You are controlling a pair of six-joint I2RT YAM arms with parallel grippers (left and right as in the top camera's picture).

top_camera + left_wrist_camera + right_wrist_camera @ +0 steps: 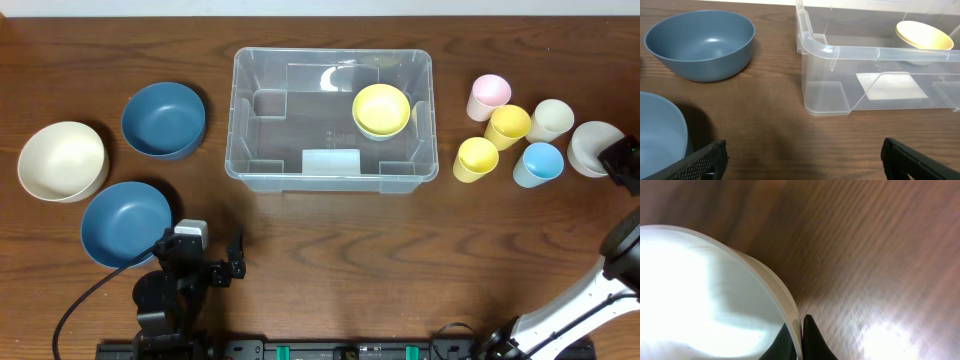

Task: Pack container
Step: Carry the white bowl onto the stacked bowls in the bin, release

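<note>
Overhead: the container [237,110] sits in the upper middle of the frame, its long axis running left to right, with a yellow bowl [381,108] already in its upper right part. The right gripper [622,160] is at the far right edge, over a pale bowl [590,145]. The bin lies well to its left, and a cluster of cups [510,125] stands between them, so I judge that carrying the bowl over means clearing those cups. The left gripper [205,250] rests at the lower left, beside a blue bowl [127,222], and is nearer to the bin's lower left corner than the right one is.

Left wrist: the left gripper [805,165] is released, with its fingers spread wide at the two bottom corners and nothing between them. The container [880,51] fills the upper right and the yellow bowl [924,36] shows through its wall. A second blue bowl [700,45] stands at the upper left.

Right wrist: the right gripper [801,335] straddles the rim of the pale bowl [700,290], one finger inside and one outside. It appears clenched on the rim, though the view is close and blurred. The bin is out of frame here.
</note>
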